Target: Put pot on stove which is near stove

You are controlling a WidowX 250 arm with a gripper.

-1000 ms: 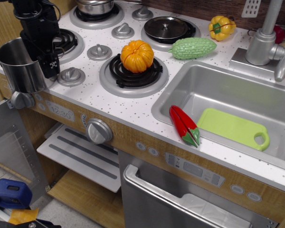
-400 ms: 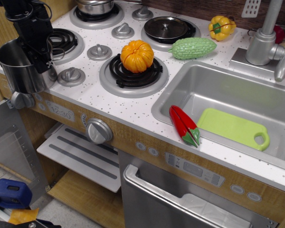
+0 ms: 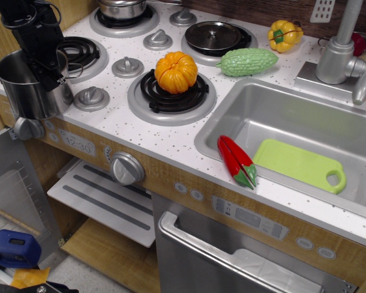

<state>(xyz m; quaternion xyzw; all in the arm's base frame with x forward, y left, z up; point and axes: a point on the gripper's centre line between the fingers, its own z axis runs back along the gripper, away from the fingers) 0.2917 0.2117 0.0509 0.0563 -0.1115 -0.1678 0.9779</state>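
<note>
White speckled cooktop (image 3: 116,125), tool (image 3: 49,70) clamped on pot (image 3: 24,88) rim

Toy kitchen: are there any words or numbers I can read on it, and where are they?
"12:30": raised numbers on the little clock panel on the front edge below the stove, beside the big grey knob.
The small buttons and panel above the oven door: any marks there are too small to read.
The gripper and the pot: no writing that I can make out.
</note>
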